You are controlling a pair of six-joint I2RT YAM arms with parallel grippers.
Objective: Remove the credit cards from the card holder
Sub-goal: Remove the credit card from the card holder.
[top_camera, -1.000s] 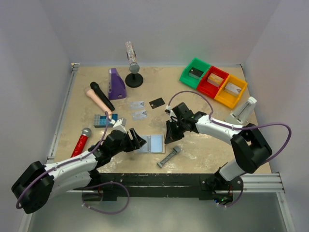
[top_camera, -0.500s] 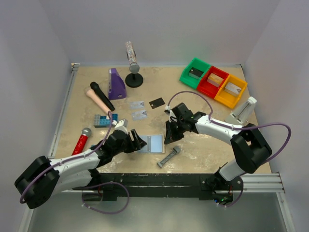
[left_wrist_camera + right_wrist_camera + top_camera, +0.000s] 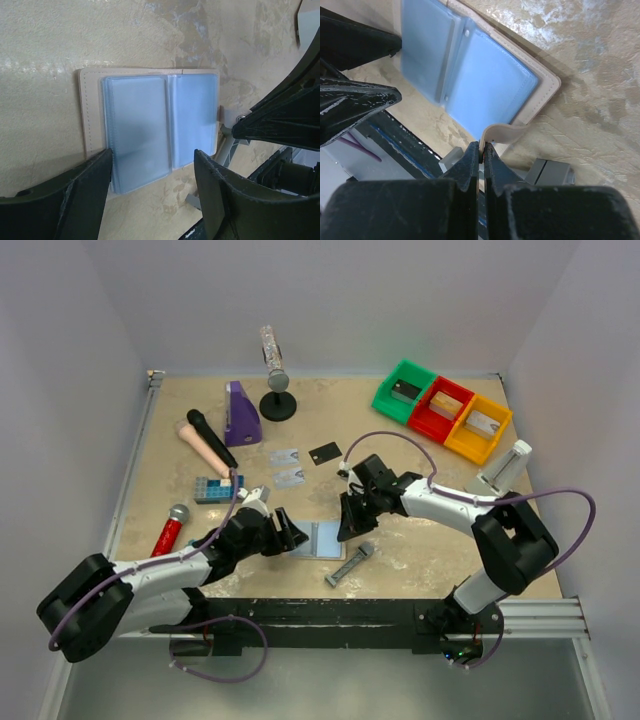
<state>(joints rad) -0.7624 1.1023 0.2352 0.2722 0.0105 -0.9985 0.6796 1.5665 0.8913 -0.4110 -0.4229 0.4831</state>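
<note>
The card holder [image 3: 322, 538] lies open near the middle of the worktop's [image 3: 400, 440] near edge. The left fingers [image 3: 82, 187] stand apart, straddling one of its edges. The right fingers [image 3: 470, 162] are pinched together on its tan strap [image 3: 502, 132].

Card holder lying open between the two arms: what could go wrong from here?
1. The right jaws are shut on only the thin tan strap of the card holder; it could slip out, or a pull might drag the whole holder.
2. The left jaws stand open astride the holder's edge, seemingly not pinning it, so it may slide.
3. The grey bar tool lies right beside it and might get bumped.
</note>
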